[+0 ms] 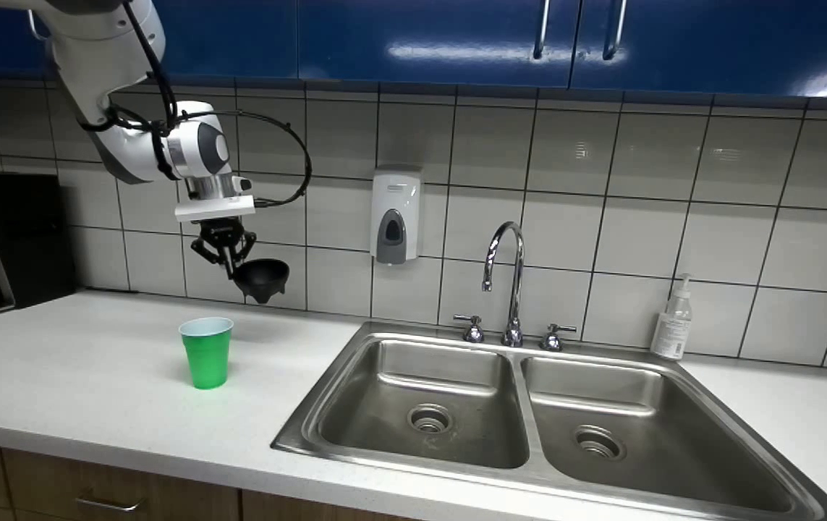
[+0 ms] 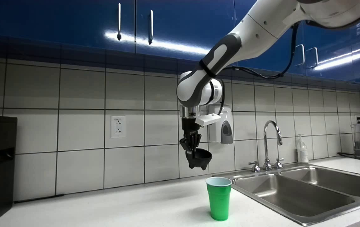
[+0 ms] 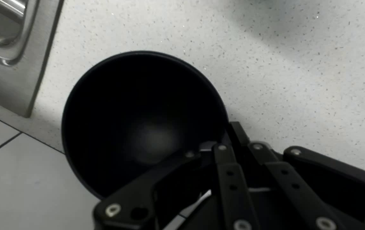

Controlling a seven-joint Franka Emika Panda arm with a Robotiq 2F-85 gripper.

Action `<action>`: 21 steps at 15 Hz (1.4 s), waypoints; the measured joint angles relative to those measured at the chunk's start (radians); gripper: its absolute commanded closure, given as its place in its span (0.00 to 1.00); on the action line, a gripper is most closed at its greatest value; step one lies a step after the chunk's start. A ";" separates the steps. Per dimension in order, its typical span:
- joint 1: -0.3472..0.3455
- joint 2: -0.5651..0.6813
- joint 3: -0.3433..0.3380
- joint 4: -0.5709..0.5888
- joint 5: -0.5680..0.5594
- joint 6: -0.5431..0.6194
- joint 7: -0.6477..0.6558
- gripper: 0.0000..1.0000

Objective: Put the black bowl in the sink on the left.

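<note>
Claw [image 3: 225, 138] pinches black bowl [image 3: 137, 118] by the rim above bench [image 1: 109, 362], short of left sink [image 1: 373, 412]; off-centre weight could swivel it loose if bite, hard to see, is shallow.

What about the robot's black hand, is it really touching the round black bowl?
Touching. The wrist view shows the hand pinching the black bowl at its rim, from inside and outside.

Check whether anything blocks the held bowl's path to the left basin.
Nothing visible stands between the black bowl, which the gripper holds by its rim, and the left basin. The green cup stands on the counter, off that line. Likeliest snag is the wall dispenser; I'd keep clear of it.
</note>
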 measured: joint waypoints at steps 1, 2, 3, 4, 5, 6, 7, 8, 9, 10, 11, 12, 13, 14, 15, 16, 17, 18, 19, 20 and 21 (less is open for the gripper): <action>-0.012 -0.016 -0.004 -0.023 0.002 0.010 0.000 0.98; -0.025 -0.033 -0.008 -0.046 0.006 0.018 0.000 0.98; -0.037 -0.051 -0.013 -0.069 0.011 0.027 0.000 0.98; -0.049 -0.067 -0.018 -0.092 0.015 0.035 0.000 0.98; -0.060 -0.082 -0.024 -0.114 0.018 0.044 0.000 0.98; -0.071 -0.096 -0.029 -0.135 0.021 0.052 0.000 0.98; -0.083 -0.111 -0.034 -0.156 0.024 0.058 0.000 0.98; -0.094 -0.124 -0.040 -0.176 0.030 0.065 0.000 0.98; -0.103 -0.136 -0.046 -0.194 0.037 0.071 0.000 0.98; -0.113 -0.147 -0.052 -0.212 0.044 0.078 0.000 0.98; -0.123 -0.159 -0.058 -0.229 0.052 0.086 -0.001 0.98; -0.133 -0.168 -0.064 -0.244 0.059 0.093 -0.001 0.98; -0.142 -0.177 -0.070 -0.258 0.065 0.098 -0.001 0.98; -0.152 -0.185 -0.077 -0.271 0.074 0.104 -0.002 0.98; -0.163 -0.192 -0.084 -0.283 0.084 0.109 -0.003 0.98; -0.173 -0.197 -0.091 -0.293 0.092 0.115 -0.004 0.98; -0.184 -0.202 -0.099 -0.302 0.100 0.121 -0.005 0.98; -0.195 -0.205 -0.107 -0.311 0.109 0.127 -0.007 0.98; -0.205 -0.208 -0.115 -0.317 0.118 0.131 -0.010 0.98; -0.215 -0.210 -0.122 -0.324 0.128 0.135 -0.013 0.98; -0.226 -0.211 -0.129 -0.329 0.136 0.138 -0.015 0.98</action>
